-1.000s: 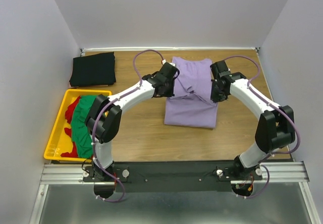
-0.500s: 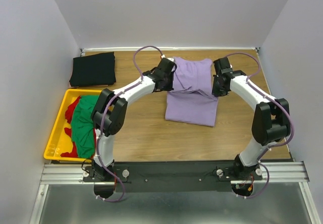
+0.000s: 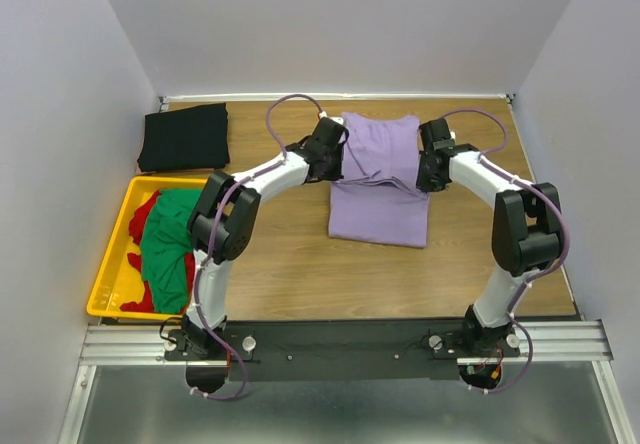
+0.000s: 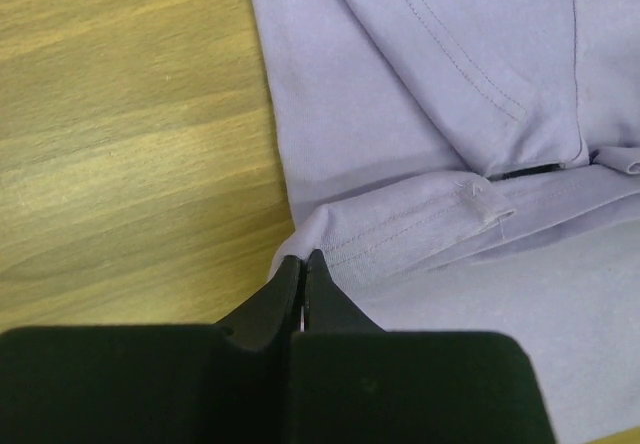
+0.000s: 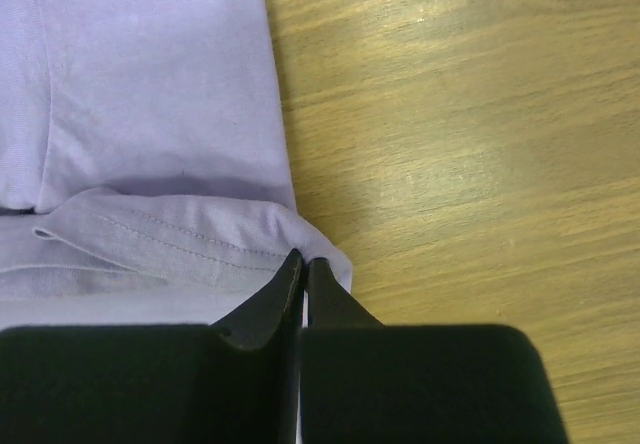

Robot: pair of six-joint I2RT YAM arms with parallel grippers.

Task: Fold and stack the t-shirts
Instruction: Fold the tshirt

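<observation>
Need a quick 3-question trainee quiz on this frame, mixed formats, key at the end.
1. How many t-shirt colours show inside the yellow crate?
2. True or false: the black t-shirt lies inside the crate.
3. Both arms' jaws are shut on the edge of which t-shirt? A: green t-shirt. B: lavender t-shirt. C: red t-shirt.

Key: 1: two. 2: false, it lies on the table beyond the crate. 3: B.

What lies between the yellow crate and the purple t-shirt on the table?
In the top view, bare wooden table, crossed above by the left arm, separates the yellow crate from the purple t-shirt. Nothing else lies there.
</observation>
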